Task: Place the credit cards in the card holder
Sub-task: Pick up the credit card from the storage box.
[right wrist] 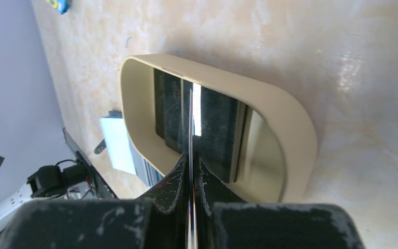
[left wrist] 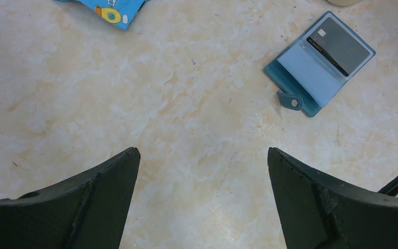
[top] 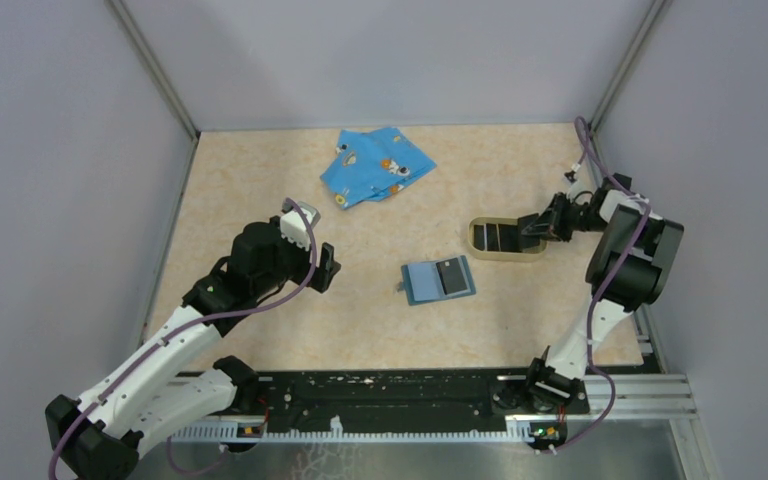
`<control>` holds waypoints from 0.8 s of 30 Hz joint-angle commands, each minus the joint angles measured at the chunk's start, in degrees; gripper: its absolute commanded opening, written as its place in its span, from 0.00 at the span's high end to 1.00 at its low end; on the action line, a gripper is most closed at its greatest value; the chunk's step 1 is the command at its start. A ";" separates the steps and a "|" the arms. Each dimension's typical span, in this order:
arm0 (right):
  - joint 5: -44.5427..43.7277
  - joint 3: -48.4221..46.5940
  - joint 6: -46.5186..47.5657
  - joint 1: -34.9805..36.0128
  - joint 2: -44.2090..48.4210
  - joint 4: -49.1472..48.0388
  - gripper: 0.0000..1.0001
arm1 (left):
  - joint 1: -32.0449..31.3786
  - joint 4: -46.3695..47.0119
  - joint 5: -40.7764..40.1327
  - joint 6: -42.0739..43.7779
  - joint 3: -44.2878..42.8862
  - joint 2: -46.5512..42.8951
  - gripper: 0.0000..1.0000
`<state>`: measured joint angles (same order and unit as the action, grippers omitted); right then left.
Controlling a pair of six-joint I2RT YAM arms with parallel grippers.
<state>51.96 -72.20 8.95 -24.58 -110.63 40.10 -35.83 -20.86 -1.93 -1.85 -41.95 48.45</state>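
Observation:
The teal card holder (top: pixel 426 285) (left wrist: pixel 311 78) lies open mid-table, with one black credit card (top: pixel 453 274) (left wrist: pixel 339 44) on its right half. More black credit cards (top: pixel 495 237) (right wrist: pixel 215 124) lie overlapping in the tan oval tray (top: pixel 508 256) (right wrist: pixel 290 119). My right gripper (top: pixel 535 228) (right wrist: pixel 192 158) reaches into the tray from the right. It is shut on one card (right wrist: pixel 191 119), seen edge-on as a thin line between the fingers. My left gripper (top: pixel 325 268) (left wrist: pixel 202 155) hangs open above bare table, left of the holder, with nothing between its fingers.
A bright blue cartoon-print cloth (top: pixel 375 165) (left wrist: pixel 109 8) lies at the back middle. Grey walls close in the left, right and far sides. The black rail (top: pixel 390 395) with the arm bases runs along the near edge.

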 commanded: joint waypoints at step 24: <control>6.09 -2.16 -0.29 -1.80 -1.23 0.07 0.88 | 0.21 -0.12 -0.22 0.44 0.03 0.18 0.01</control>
<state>55.83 -72.20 8.78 -24.99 -113.06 40.14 -35.83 -21.02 -1.93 -1.85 -41.95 48.66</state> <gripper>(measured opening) 0.125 0.988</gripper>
